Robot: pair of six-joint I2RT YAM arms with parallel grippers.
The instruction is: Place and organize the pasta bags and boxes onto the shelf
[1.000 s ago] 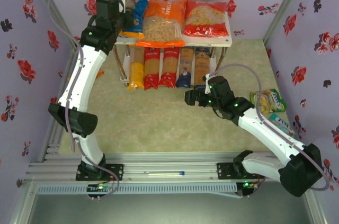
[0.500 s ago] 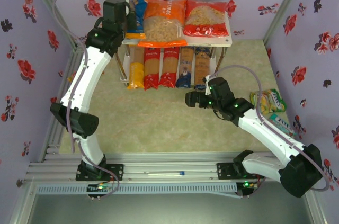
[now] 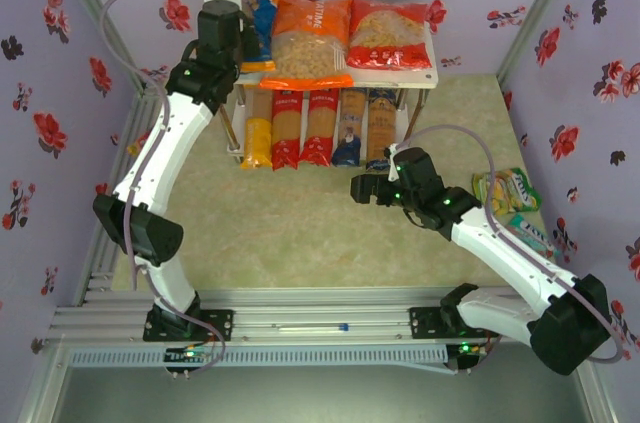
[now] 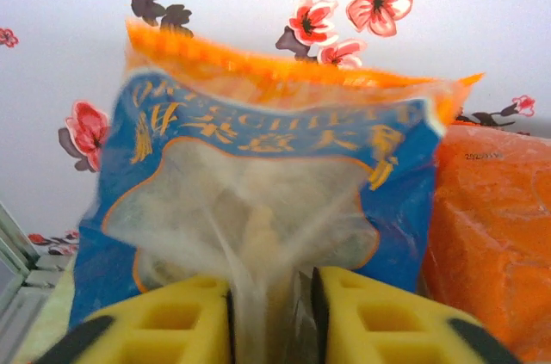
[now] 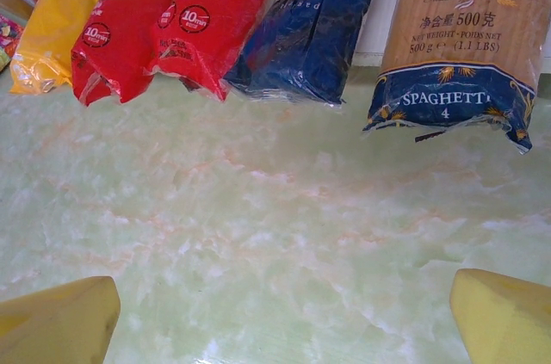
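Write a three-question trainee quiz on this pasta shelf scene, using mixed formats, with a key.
1. Multiple choice: how many spaghetti packs lie side by side under the top board of the shelf? A three, B five, C seven.
2. True or false: the right tool is open and holds nothing.
3. Short answer: which bag's film runs between the two sides of the left tool?

Key
1. B
2. True
3. The blue-orange bag
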